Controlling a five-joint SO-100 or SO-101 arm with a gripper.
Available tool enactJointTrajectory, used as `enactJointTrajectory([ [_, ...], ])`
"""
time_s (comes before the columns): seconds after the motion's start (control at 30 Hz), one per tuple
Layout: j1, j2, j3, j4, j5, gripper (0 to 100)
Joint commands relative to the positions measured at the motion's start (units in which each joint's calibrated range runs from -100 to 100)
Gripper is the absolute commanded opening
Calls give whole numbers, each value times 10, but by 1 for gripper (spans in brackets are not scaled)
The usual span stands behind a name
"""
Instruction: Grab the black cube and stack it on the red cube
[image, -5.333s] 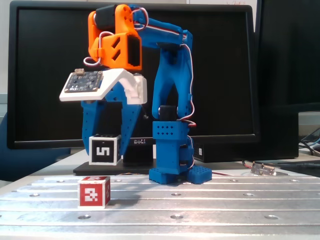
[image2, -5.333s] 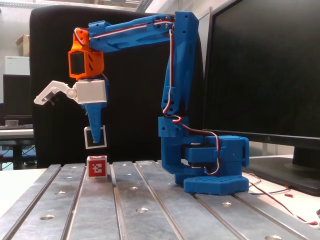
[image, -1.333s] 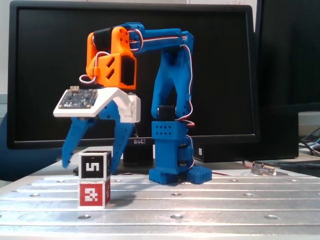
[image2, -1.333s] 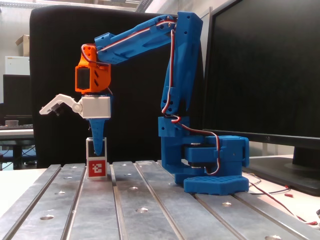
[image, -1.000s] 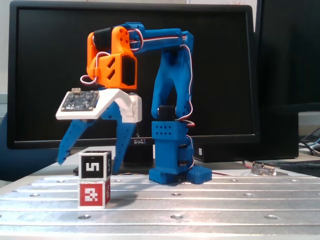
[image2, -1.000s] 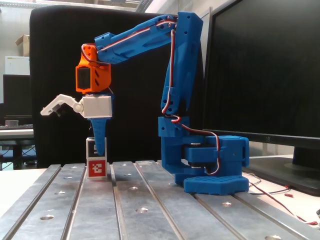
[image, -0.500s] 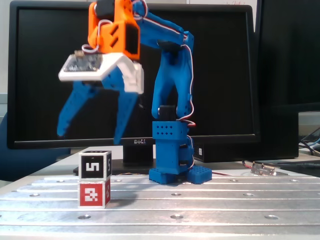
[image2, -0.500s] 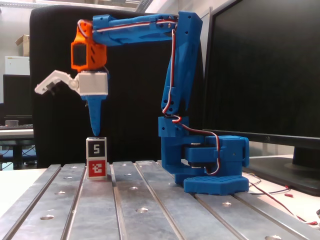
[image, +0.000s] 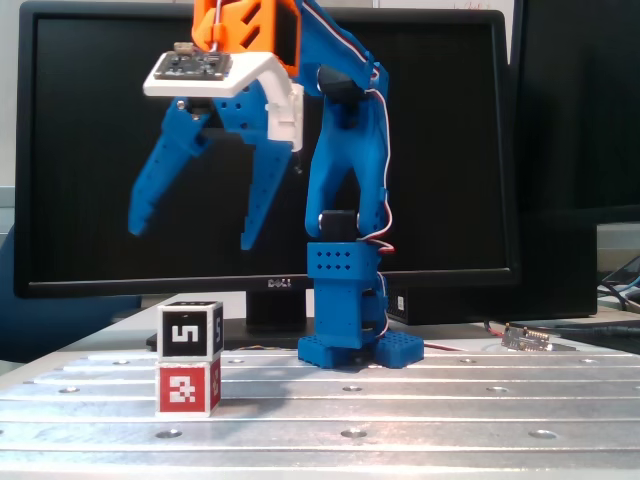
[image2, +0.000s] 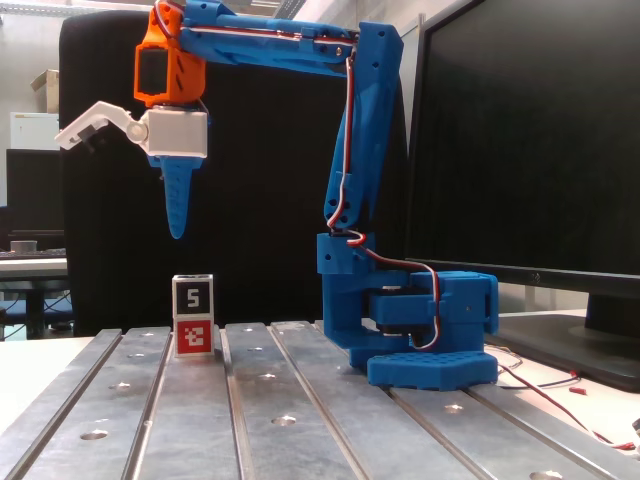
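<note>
In both fixed views the black cube (image: 189, 330) (image2: 192, 296) with its white "5" sits squarely on top of the red cube (image: 188, 388) (image2: 194, 338), which rests on the ribbed metal table (image: 400, 410). My blue gripper (image: 193, 232) (image2: 176, 232) hangs open well above the stack, its two fingers spread wide and holding nothing. Clear air separates the fingertips (image: 140, 222) from the black cube.
The arm's blue base (image: 345, 320) (image2: 420, 330) stands on the table right of the cubes. Black monitors (image: 440, 150) (image2: 530, 140) rise behind it. A small metal part and cables (image: 530, 338) lie at the table's far right edge.
The open gripper has risen further above the stacked cubes. Earlier it carried the black cube onto the red cube and let it go. The red cube has stayed still.
</note>
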Motion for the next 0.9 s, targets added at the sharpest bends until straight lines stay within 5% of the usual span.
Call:
enactJointTrajectory([
  [0.0,-15,-20,-19,-6,-1,22],
  [0.27,-59,-20,-21,-8,-7,3],
  [0.87,-252,-28,141,-145,19,2],
])
